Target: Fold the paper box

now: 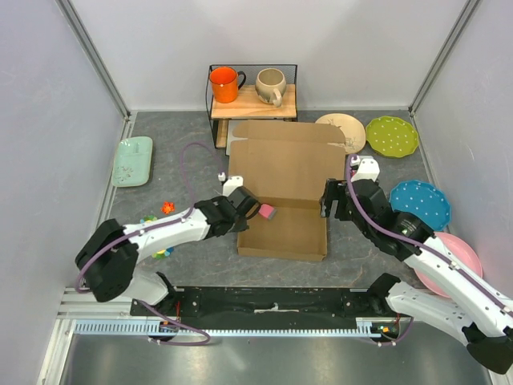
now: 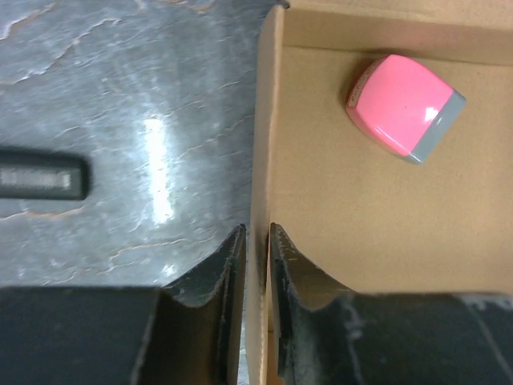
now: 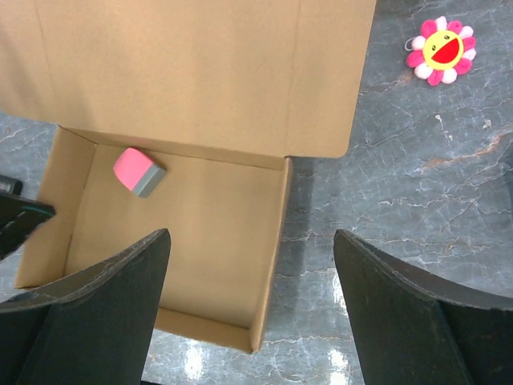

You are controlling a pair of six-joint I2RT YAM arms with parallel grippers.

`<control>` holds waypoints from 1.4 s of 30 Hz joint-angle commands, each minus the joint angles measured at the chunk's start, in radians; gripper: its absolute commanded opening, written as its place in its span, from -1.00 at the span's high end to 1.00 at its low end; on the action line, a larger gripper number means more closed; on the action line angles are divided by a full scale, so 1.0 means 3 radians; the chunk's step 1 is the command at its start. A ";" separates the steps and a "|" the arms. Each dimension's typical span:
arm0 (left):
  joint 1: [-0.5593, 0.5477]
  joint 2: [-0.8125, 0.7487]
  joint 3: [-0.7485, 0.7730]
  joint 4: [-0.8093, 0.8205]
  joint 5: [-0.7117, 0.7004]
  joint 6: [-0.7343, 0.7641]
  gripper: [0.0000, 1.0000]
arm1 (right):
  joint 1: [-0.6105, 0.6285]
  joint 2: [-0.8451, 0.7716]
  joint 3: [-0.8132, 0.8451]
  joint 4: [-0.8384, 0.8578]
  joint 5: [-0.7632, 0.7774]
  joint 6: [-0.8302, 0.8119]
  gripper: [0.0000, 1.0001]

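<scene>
The paper box point(image 1: 282, 233) is a shallow brown cardboard tray in the middle of the table, with its lid point(image 1: 284, 164) lying open and flat behind it. A pink and grey block point(image 1: 266, 212) sits inside near the back left corner and also shows in the left wrist view point(image 2: 403, 107). My left gripper point(image 1: 246, 210) is shut on the box's left wall point(image 2: 263, 160), one finger on each side of it. My right gripper point(image 1: 329, 202) is open and empty, and hovers over the box's right wall point(image 3: 276, 241), which stands well below its fingers.
A wire rack point(image 1: 252, 103) with an orange mug point(image 1: 225, 83) and a beige mug point(image 1: 270, 85) stands at the back. Beige point(image 1: 342, 131), green point(image 1: 392, 135), blue point(image 1: 420, 202) and pink point(image 1: 461, 261) plates lie on the right. A mint tray point(image 1: 132, 160) and small toys point(image 1: 167, 207) are on the left. A flower toy point(image 3: 439, 50) lies right of the lid.
</scene>
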 commanded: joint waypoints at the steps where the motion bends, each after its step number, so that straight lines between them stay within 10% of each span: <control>1: 0.0054 -0.0343 -0.0186 -0.0137 -0.0206 0.0128 0.42 | 0.0010 0.0096 -0.0050 0.0208 0.0008 0.0013 -0.80; 9: 0.0054 -0.1002 -0.0243 -0.0184 -0.0226 0.0051 -0.64 | -0.0046 0.0054 -0.0020 0.0541 0.0765 -0.0226 -0.96; 14: 0.0141 -0.1599 -0.0232 0.0015 -0.0038 0.0392 -0.72 | -0.0495 0.0045 -0.0029 0.0978 0.0189 -0.0319 -0.96; 21: 0.1810 -0.1822 -0.0488 0.0726 0.1526 0.0465 -0.76 | -0.1569 0.0591 -0.0280 0.1818 -0.1065 0.0085 -0.96; 27: 0.2502 -0.1351 -0.0457 0.1217 0.2227 0.0343 -0.86 | -0.1795 0.1118 -0.0403 0.2443 -0.1203 0.0238 -0.96; 42: 0.2877 -0.0211 -0.0126 0.2204 0.3496 0.0005 -0.92 | -0.1862 0.1998 -0.0290 0.2939 -0.1628 0.0167 -0.96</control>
